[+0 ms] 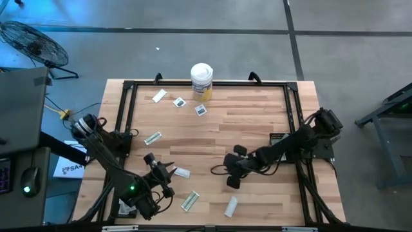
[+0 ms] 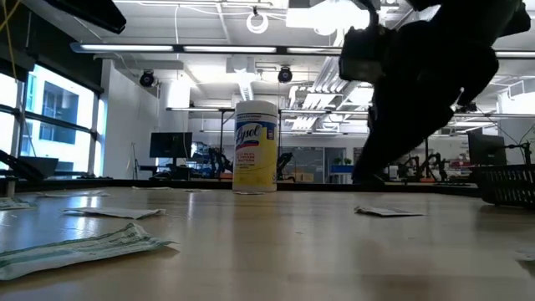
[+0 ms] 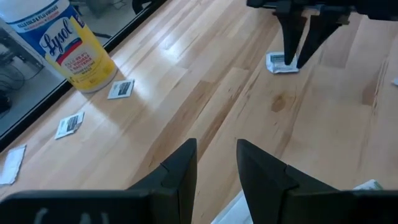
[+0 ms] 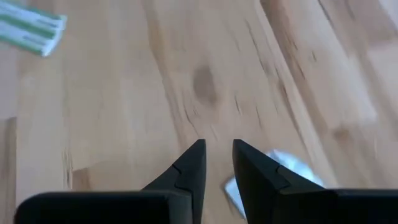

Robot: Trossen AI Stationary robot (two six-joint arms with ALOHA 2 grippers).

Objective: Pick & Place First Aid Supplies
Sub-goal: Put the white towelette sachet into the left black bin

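First aid supplies lie flat and scattered on the wooden table: white sachets (image 1: 179,102) (image 1: 201,110) near the far edge, pale-green wrappers (image 1: 152,138) (image 1: 189,201), and a white wrapper (image 1: 231,206) near the front. My left gripper (image 3: 216,163) hovers open over bare wood at the near left, just past a white packet (image 1: 182,172). My right gripper (image 4: 217,167) is open at the table's middle, pointing down, with a white packet (image 4: 287,169) beside one finger. The left wrist view shows that packet (image 3: 283,63) below the right fingers (image 3: 292,37). My right gripper has nothing between its fingers. One fingertip (image 3: 290,60) stands at the white packet's edge (image 3: 278,62). I cannot tell whether it touches it. The packet lies flat on the table.
A tall white canister with a yellow label (image 1: 201,80) stands at the middle of the far edge. A black frame rail (image 1: 126,116) runs around the table. A dark cable (image 1: 217,171) lies near the right gripper. There is open wood at the table's centre.
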